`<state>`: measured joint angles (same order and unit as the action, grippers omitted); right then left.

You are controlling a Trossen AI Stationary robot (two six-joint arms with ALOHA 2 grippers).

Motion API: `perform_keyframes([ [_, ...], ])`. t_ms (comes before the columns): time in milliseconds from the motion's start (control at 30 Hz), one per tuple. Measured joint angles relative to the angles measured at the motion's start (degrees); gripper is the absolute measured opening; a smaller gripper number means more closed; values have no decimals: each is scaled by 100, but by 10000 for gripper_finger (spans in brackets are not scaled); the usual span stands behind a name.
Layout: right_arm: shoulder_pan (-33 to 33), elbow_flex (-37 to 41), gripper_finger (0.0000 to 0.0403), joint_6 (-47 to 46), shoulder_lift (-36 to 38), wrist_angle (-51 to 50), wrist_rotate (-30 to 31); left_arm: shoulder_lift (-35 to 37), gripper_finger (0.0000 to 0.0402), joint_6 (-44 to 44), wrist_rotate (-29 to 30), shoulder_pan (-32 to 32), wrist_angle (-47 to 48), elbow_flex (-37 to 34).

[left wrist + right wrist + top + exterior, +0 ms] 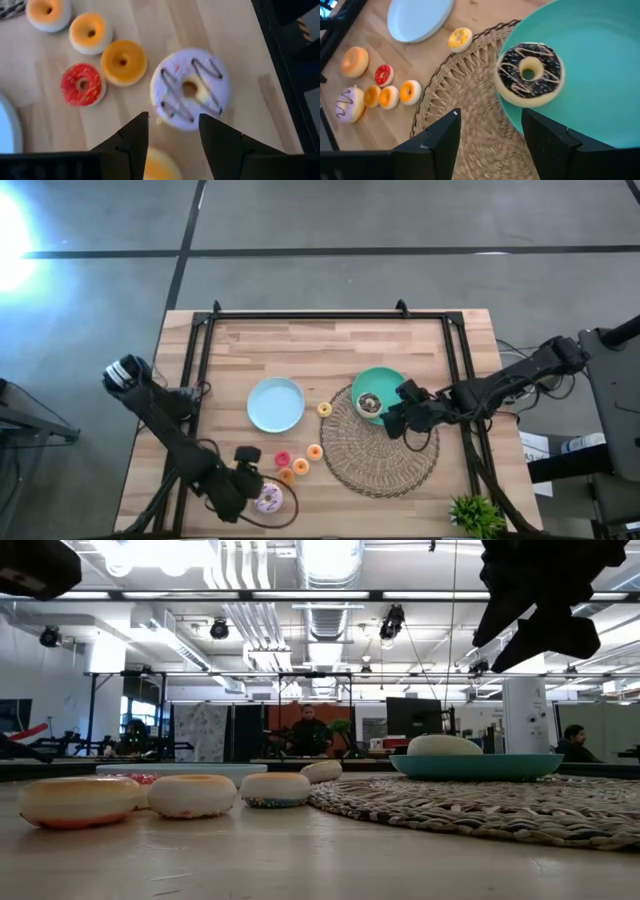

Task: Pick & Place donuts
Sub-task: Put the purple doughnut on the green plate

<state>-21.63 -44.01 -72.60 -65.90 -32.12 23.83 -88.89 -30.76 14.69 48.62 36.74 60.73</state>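
My left gripper (172, 125) (252, 485) is open and hovers over the table's near-left part. Just ahead of its fingertips lies a lilac donut with dark drizzle (190, 89) (268, 500), and an orange donut (157, 165) shows under the fingers. A red donut (81, 84) and three small orange ones (123, 62) lie flat beside them. My right gripper (490, 117) (392, 418) is open above the near rim of the teal plate (600, 85), where a chocolate-iced donut (530, 72) (367, 403) lies flat. A yellow donut (459, 38) rests by the placemat.
The teal plate sits on the far part of a round woven placemat (385, 448). A light-blue plate (276, 404) stands left of it, without anything on it. A black frame runs along the table's edges (330, 315). A small green plant (475, 515) stands at the near-right corner.
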Motion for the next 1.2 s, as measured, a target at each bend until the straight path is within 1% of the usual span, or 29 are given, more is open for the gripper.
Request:
perform_keyframes([
  [200, 96, 0, 201, 384, 36, 133, -52, -805, 147, 126, 73, 110, -122, 648],
  [267, 158, 0, 201, 648, 127, 118, -59, -1046, 148, -99, 84, 167, -114, 804],
  [367, 310, 0, 206, 1116, 250, 111, -277, -1389, 152, -651, 80, 212, 174, 1036],
  [467, 469, 0, 221, 1477, 310, 102, -417, -1683, 161, -864, 85, 214, 592, 1426],
  [567, 592, 0, 240, 1751, 320, 94, -469, -1921, 168, -928, 253, 214, 723, 1814],
  [700, 696, 0, 263, 1915, 318, 92, -500, -2198, 171, -1458, 238, 223, 951, 2085],
  [867, 797, 0, 279, 2137, 318, 87, -536, -2325, 172, -1675, 85, 296, 1042, 2155],
  [1000, 859, 0, 280, 2168, 318, 87, -577, -2428, 170, -1767, -28, 318, 1071, 2130],
  [1200, 870, 0, 272, 2139, 318, 86, -579, -2572, 160, -1825, 195, 295, 1046, 2016],
])
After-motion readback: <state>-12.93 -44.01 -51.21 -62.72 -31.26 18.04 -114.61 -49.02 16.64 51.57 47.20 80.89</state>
